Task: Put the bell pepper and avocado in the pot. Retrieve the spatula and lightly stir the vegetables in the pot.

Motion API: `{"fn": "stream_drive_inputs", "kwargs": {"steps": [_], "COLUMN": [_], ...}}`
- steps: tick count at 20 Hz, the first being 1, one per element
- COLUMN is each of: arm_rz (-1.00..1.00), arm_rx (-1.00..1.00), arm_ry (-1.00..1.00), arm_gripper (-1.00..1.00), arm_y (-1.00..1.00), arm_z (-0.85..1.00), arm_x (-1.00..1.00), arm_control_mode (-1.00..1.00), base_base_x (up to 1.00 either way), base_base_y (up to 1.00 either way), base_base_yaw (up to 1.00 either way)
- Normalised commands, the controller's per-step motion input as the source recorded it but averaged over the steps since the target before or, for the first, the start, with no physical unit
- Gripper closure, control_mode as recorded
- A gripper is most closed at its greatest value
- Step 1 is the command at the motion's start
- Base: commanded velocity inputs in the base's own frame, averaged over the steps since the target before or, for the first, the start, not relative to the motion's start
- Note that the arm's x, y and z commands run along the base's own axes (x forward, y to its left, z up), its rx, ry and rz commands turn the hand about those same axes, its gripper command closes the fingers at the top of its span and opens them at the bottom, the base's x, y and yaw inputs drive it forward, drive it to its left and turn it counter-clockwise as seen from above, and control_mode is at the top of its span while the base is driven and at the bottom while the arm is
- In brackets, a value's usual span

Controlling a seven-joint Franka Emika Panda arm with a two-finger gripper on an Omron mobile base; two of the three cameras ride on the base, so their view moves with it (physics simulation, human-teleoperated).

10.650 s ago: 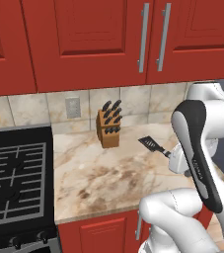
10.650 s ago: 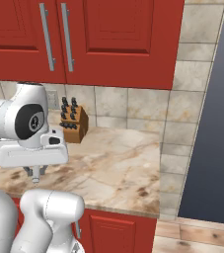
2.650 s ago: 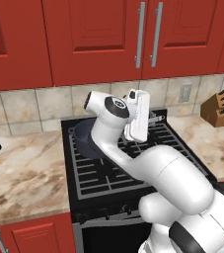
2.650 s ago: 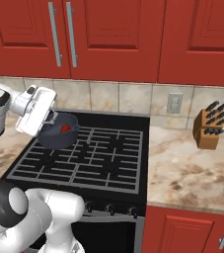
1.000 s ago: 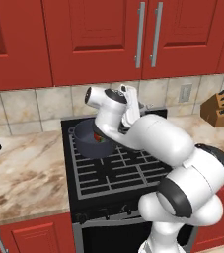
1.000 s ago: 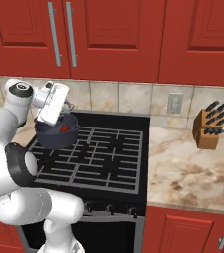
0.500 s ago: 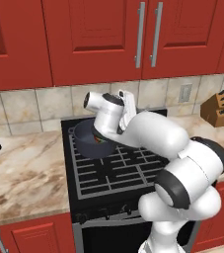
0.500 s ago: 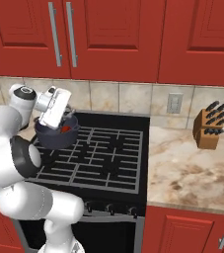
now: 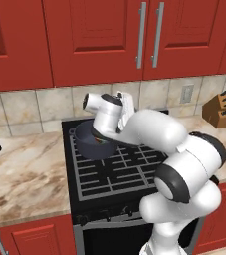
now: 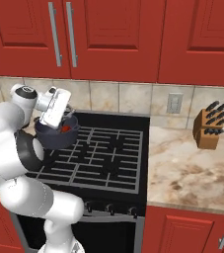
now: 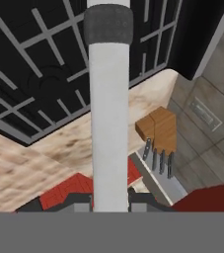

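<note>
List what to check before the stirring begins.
1. Spatula in grip: ok, the gripper is shut on its handle.
2. Pot on the stove: ok, at the back left.
3. Bell pepper in the pot: ok, red shows inside.
4. Avocado in the pot: cannot tell, the hand hides much of the inside.
5. Spatula's blade inside the pot: cannot tell.

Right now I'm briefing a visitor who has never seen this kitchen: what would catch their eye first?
The big white arm bent over the black stove, its hand above the dark pot at the stove's back left. A red bell pepper glows inside the pot. A knife block stands on the right counter.
</note>
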Motion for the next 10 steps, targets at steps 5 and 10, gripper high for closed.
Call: {"fn": "stream_drive_inputs", "kwargs": {"steps": [5, 10], "arm_rz": [0.02, 0.04], "arm_rx": [0.0, 0.0], "arm_ry": [0.04, 0.04], "arm_gripper": [1.0, 1.0], "arm_y": [0.1, 0.01], "arm_z": [0.0, -0.05], "arm_x": [0.01, 0.0], "arm_control_mode": [-1.0, -1.0], "base_base_x": [0.0, 0.0], "base_base_y": [0.0, 0.0], "base_base_yaw": [0.0, 0.0]}}
